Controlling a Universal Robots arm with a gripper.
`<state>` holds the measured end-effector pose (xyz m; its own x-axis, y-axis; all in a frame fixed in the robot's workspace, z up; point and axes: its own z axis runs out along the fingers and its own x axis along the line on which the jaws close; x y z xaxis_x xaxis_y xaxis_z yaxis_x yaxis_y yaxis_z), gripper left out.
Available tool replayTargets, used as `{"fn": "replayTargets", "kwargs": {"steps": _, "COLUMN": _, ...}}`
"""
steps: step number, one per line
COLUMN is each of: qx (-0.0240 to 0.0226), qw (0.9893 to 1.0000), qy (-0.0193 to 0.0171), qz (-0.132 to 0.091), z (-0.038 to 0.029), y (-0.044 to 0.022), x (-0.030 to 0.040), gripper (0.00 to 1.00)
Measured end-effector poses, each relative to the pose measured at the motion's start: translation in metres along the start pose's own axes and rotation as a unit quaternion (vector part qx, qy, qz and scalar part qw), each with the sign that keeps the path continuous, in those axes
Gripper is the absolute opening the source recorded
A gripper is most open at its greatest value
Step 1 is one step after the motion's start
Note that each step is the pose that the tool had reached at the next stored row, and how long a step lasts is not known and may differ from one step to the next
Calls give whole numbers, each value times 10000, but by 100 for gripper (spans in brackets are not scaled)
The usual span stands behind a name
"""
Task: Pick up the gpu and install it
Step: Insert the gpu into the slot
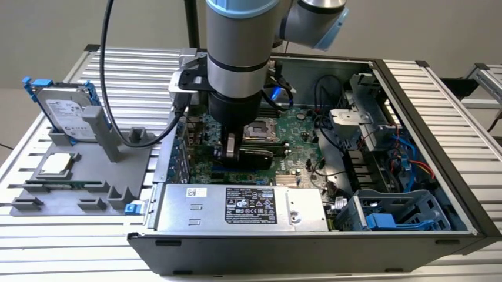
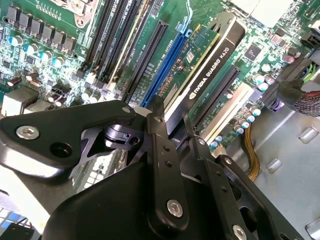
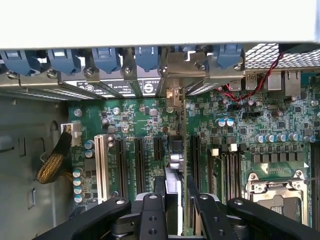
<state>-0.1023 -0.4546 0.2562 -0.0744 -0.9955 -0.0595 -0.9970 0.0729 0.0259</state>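
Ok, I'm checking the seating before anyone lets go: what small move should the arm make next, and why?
Probably a short, straight press down. The jaws are shut on the gpu, which stands on edge, running right along the blue slot; I cannot tell whether it is fully seated.

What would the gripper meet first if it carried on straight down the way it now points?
Probably the motherboard's expansion slot: the gripper is shut on the gpu, which stands edge-down at that slot, though how deep it sits is unclear.
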Motion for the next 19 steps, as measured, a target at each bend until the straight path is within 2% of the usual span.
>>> {"fn": "replayTargets", "kwargs": {"steps": 7, "qx": -1, "qw": 10000, "qy": 1, "qz": -4, "z": -23, "y": 1, "x": -3, "gripper": 0}}
{"fn": "replayTargets", "kwargs": {"steps": 19, "qx": -1, "qw": 10000, "qy": 2, "qz": -50, "z": -22, "y": 3, "x": -28, "gripper": 0}}
